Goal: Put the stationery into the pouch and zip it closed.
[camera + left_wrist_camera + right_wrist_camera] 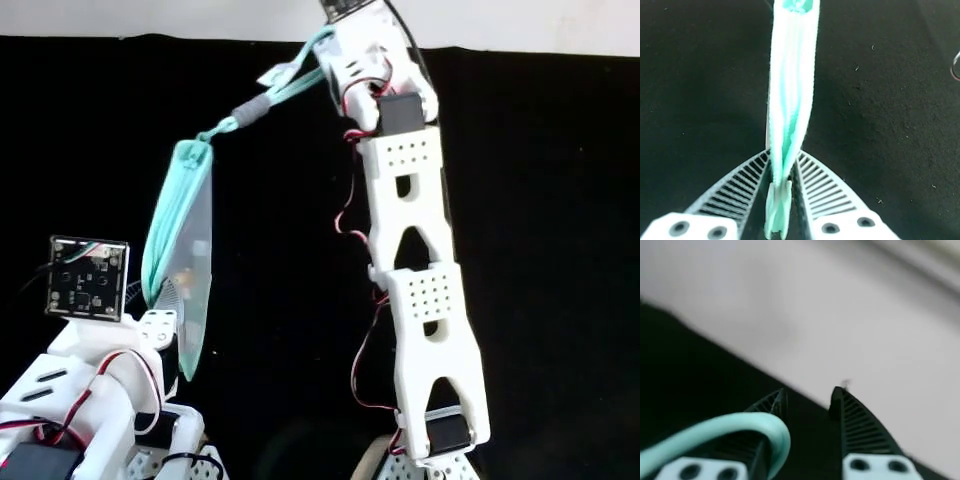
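The counter [560, 300] is a flat, matte black surface. In the high view it fills most of the frame, from the lower edge up to a straight far border near the top, where a pale strip [150, 18] begins. In the left wrist view, tiny light specks [856, 68] lie scattered on it.

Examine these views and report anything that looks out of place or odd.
The pouch is off the table, hanging tilted in mid-air. The left tool clamps its lower end, while its teal strap is only hooked over one finger of the open right tool, so it could slip off.
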Action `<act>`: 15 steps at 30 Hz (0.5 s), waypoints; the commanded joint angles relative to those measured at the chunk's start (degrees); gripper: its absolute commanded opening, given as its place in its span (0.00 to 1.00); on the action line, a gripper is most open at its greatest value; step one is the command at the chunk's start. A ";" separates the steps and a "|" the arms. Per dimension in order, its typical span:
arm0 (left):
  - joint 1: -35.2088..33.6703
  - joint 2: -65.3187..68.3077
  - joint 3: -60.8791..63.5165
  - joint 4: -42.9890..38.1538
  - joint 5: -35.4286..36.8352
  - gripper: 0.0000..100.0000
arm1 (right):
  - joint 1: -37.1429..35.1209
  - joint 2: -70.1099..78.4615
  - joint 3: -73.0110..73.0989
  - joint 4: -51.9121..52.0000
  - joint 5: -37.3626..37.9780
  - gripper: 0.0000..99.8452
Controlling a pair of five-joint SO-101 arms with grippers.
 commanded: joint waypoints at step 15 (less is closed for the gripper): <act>-6.11 9.54 1.98 -29.89 -2.02 0.01 | -4.00 -12.70 -6.90 35.74 0.97 0.17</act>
